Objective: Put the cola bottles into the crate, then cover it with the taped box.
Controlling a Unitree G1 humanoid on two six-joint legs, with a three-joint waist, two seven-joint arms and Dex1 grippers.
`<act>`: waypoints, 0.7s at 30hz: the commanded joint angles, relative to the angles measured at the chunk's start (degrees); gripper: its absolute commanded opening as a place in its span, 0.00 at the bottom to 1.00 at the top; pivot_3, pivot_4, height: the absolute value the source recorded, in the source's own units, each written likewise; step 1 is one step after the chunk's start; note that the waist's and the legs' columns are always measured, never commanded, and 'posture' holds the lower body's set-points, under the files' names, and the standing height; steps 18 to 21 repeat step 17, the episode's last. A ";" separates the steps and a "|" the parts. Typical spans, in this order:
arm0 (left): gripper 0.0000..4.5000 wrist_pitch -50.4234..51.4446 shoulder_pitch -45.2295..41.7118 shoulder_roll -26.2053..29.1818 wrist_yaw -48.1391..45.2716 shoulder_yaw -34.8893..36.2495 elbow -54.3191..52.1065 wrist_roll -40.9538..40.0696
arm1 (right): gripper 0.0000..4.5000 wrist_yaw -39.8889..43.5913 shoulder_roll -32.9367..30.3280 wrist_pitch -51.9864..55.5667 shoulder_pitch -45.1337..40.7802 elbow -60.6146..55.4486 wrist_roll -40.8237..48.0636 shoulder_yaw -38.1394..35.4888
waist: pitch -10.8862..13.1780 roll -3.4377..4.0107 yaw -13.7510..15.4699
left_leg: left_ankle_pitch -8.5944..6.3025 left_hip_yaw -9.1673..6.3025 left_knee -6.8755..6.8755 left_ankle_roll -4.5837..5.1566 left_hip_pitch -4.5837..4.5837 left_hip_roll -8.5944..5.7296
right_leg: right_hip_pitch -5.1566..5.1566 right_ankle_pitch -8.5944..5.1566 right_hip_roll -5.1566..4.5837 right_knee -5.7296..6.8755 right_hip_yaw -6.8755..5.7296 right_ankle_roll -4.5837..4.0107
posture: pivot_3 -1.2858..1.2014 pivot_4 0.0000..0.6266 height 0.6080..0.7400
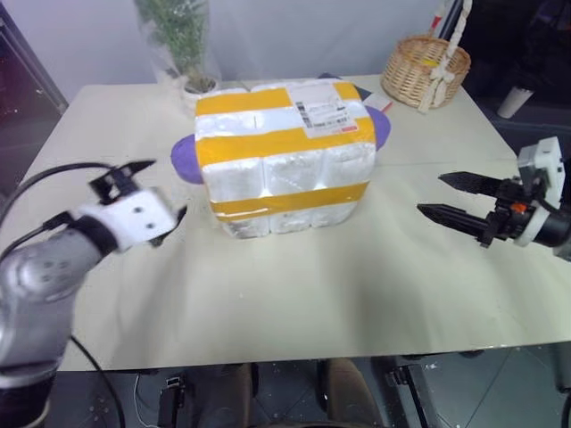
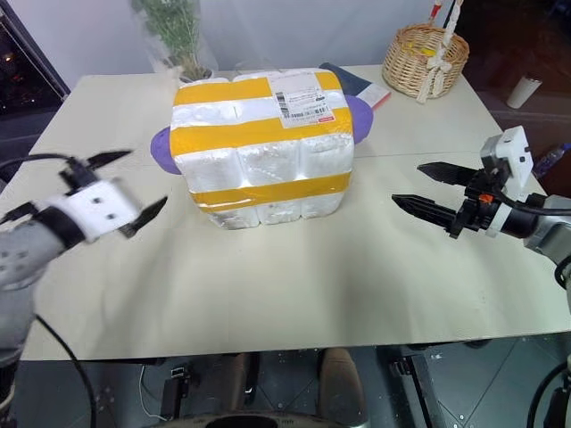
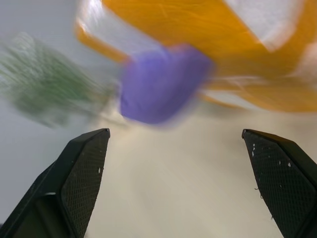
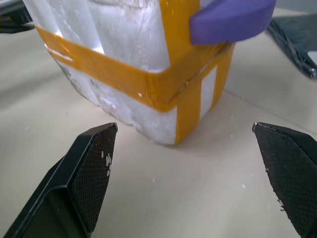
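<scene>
The taped box (image 1: 284, 152), white styrofoam with wide yellow bands and a shipping label on top, stands in the middle of the table. A purple handle (image 1: 185, 159) juts from its left side and another (image 1: 382, 127) from its right. The crate and the cola bottles are hidden. My left gripper (image 1: 165, 189) hangs open to the left of the box, apart from it, with nothing between its fingers. In the left wrist view the purple handle (image 3: 163, 82) lies ahead. My right gripper (image 1: 431, 193) stands open and empty to the right of the box, pointing at its lower corner (image 4: 166, 124).
The beige table (image 1: 312, 294) has free room in front of the box and on both sides. At the back right stands a wicker basket (image 1: 426, 69), at the back a potted plant (image 1: 183, 40). A dark flat book (image 2: 357, 80) lies behind the box.
</scene>
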 commanded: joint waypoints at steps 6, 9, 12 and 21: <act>0.99 39.51 -11.22 13.98 -19.24 17.87 15.27 -48.74 | 1.00 7.99 -5.72 -1.61 -1.54 2.17 0.28 -2.01 | 0.01 0.00 0.27 | 0.00 -0.02 0.27 0.00 0.02 0.13 | 0.29 -0.12 0.02 -0.03 -0.21 -0.17 | 0.52 0.24 0.98; 0.99 40.67 -16.93 18.32 -21.85 13.38 19.75 -51.59 | 1.00 10.55 -7.09 -1.03 -5.57 3.86 1.00 0.10 | 0.03 0.03 -0.27 | -0.01 0.04 0.23 0.02 0.13 0.13 | 0.45 -0.13 0.02 -0.11 -0.19 -0.16 | 0.52 0.24 0.98; 0.99 36.99 -20.39 19.31 -23.08 7.62 21.53 -49.92 | 1.00 12.85 -7.86 -1.92 -9.32 6.07 -0.50 3.37 | 0.03 0.06 -0.59 | -0.01 0.08 0.00 0.01 0.32 0.18 | 0.44 -0.11 0.03 -0.06 -0.19 -0.13 | 0.52 0.24 0.98; 0.99 33.17 -24.44 19.86 -23.48 2.40 24.70 -47.82 | 1.00 15.21 -7.99 -2.71 -12.73 7.91 -2.08 7.17 | 0.04 0.07 -0.59 | -0.01 0.09 -0.10 0.01 0.32 0.22 | 0.38 -0.12 0.08 -0.04 -0.19 -0.15 | 0.52 0.24 0.98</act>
